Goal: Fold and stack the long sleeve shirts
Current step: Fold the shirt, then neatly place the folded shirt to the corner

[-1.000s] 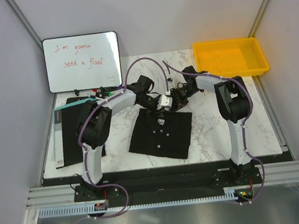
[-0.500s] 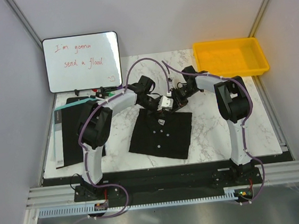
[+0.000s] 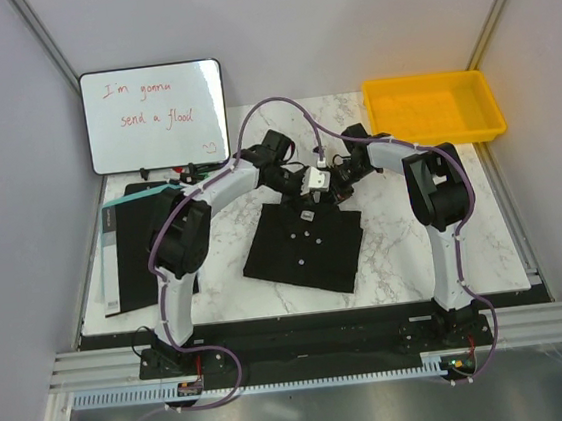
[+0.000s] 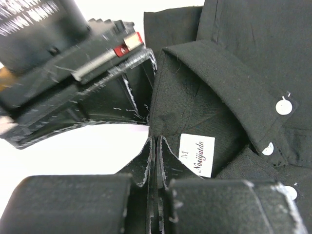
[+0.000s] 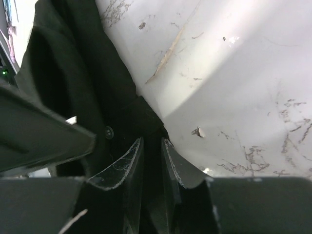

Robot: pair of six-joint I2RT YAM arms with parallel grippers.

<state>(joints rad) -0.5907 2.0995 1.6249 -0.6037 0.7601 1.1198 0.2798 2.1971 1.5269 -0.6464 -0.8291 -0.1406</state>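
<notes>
The black long sleeve shirt [image 3: 304, 253] lies folded in the middle of the marble table, collar at the far end. My left gripper [image 3: 307, 185] and right gripper [image 3: 333, 182] sit side by side at that collar. In the left wrist view the left gripper [image 4: 156, 141] is shut on the collar edge of the shirt [image 4: 234, 63], beside a white size label [image 4: 197, 154] and pale buttons. The right gripper's body [image 4: 83, 87] shows just beyond. In the right wrist view the right gripper [image 5: 151, 141] is shut on a fold of the shirt [image 5: 68, 87] at the cloth's edge.
A flat black board with a pale edge [image 3: 129, 247] lies at the left of the table. A whiteboard [image 3: 155, 116] stands behind it with markers [image 3: 181, 169] at its foot. A yellow tray [image 3: 436, 138] sits at the far right.
My left gripper has moved slightly toward the far side of the table with the collar in it. The shirt has slid that way and now lies flatter.
</notes>
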